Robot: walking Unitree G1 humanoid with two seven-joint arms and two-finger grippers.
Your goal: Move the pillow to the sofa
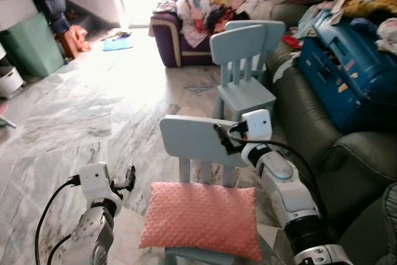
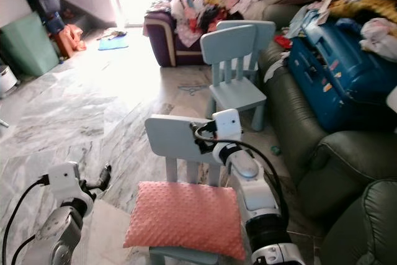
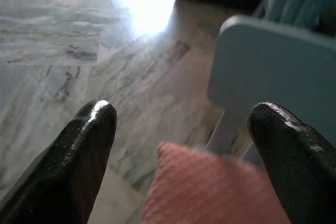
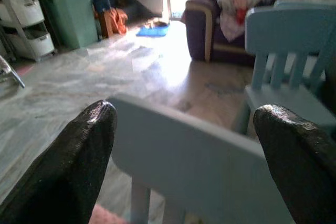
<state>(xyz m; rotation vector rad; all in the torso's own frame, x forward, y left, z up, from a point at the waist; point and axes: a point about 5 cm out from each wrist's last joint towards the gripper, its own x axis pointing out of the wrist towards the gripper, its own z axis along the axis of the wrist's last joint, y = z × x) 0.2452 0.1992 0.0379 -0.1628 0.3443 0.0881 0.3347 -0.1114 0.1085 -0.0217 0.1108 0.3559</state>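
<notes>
We're seeing a blue suitcase (image 1: pixel 347 72) lying shut on the green sofa (image 1: pixel 310 134); pink nubby pillow (image 1: pixel 201 218) sitting on near chair (image 1: pixel 192 144); left gripper (image 3: pixel 184 145) and right gripper (image 4: pixel 184 150) both spread, grasping nothing.

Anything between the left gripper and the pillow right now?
Nothing: in the left eye view, bare marble floor separates the left gripper from the pink pillow on the near blue chair. Its fingers are open.

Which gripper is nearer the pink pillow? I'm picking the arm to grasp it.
Left, narrowly. The left gripper hovers open just off the pink pillow's corner; the right gripper is open up at the chair backrest.
</notes>
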